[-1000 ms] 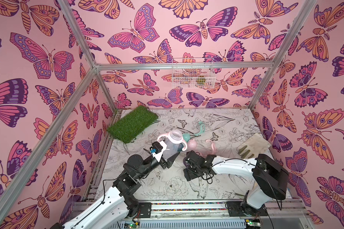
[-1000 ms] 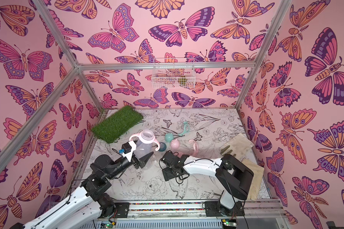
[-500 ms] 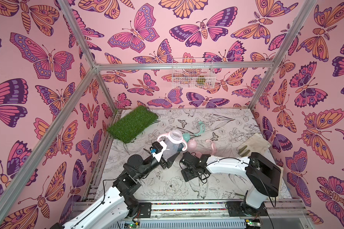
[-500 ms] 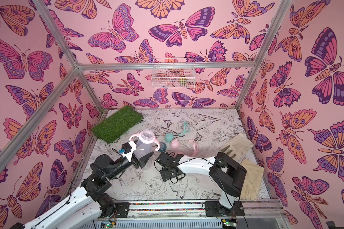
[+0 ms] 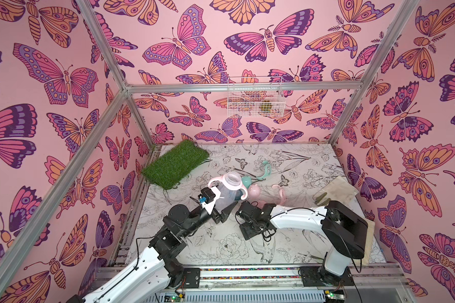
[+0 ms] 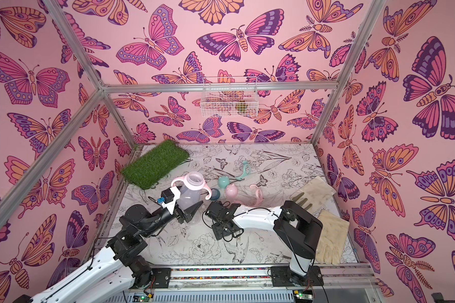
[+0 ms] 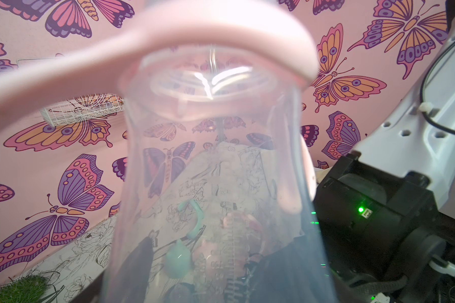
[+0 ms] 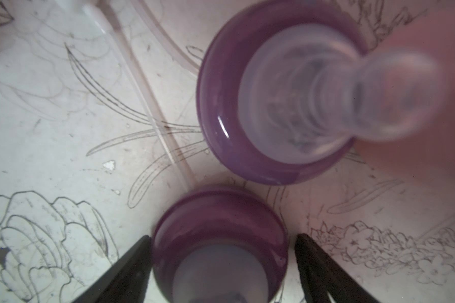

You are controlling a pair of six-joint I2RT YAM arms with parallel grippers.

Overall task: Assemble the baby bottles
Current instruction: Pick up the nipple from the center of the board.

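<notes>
A grass mat lies at the far left of the table. Next, the left gripper pinches the base of a clear bottle, mouth up, with a pink two-handled ring on its neck. Just past it sit a teal cap and a pink cap. The right gripper is spread around a purple nipple collar standing on the table (one finger looks to touch it, the other shows a gap). A second purple collar stands just beside.
</notes>
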